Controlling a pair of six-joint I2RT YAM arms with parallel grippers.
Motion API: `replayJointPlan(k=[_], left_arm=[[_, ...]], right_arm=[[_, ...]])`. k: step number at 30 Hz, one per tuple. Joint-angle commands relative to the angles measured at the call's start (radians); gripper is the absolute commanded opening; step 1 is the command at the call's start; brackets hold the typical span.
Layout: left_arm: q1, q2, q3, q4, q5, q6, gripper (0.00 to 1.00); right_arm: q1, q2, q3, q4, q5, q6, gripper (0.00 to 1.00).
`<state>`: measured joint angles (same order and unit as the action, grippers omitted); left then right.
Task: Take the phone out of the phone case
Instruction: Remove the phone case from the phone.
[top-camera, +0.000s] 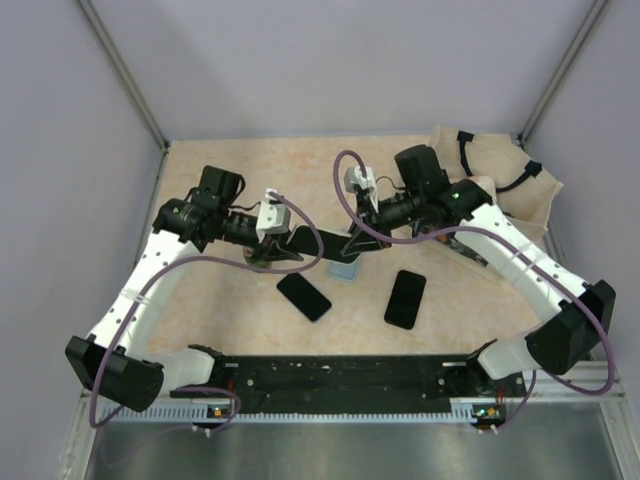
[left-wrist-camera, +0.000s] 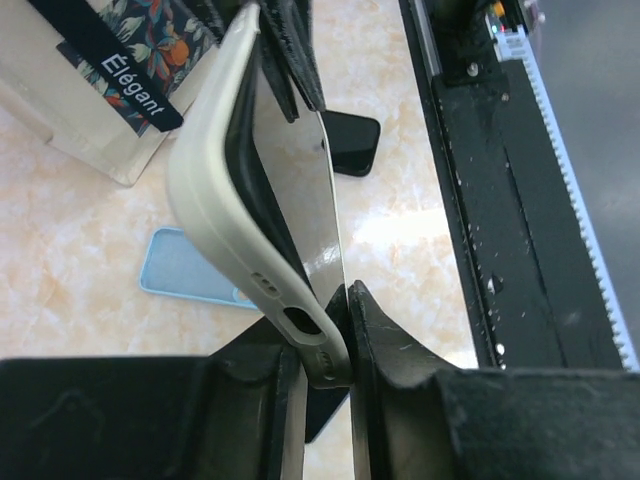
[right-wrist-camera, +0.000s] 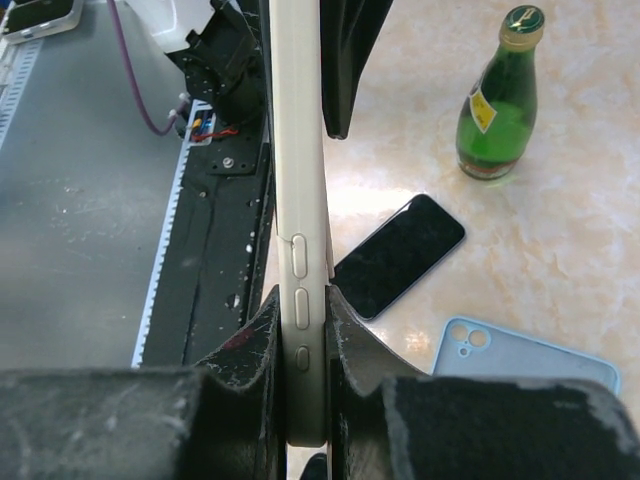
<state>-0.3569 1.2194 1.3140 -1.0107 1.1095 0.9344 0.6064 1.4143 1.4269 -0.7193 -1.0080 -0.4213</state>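
A phone in a cream case hangs in the air between my two grippers, above the middle of the table. My left gripper is shut on its one end. In the left wrist view the cream case bows away from the phone's glossy face. My right gripper is shut on the other end. In the right wrist view its fingers press the case's buttoned side.
Two bare black phones and a light blue empty case lie on the table below. A green bottle stands nearby. A cloth bag is at the back right. It is labelled "Elegant". The black rail runs along the near edge.
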Motion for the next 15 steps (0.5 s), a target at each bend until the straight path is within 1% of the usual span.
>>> replayJointPlan(k=[1, 5, 15], left_arm=[[-0.069, 0.012, 0.047, -0.201, -0.013, 0.381, 0.00], [-0.119, 0.020, 0.062, -0.238, -0.074, 0.472, 0.00], [-0.217, 0.057, 0.125, -0.246, -0.157, 0.503, 0.00]], right_arm=[[-0.013, 0.018, 0.023, 0.083, -0.118, 0.076, 0.00], [-0.011, 0.038, 0.017, 0.092, -0.164, 0.088, 0.00], [-0.008, 0.051, -0.060, 0.185, -0.256, 0.170, 0.00]])
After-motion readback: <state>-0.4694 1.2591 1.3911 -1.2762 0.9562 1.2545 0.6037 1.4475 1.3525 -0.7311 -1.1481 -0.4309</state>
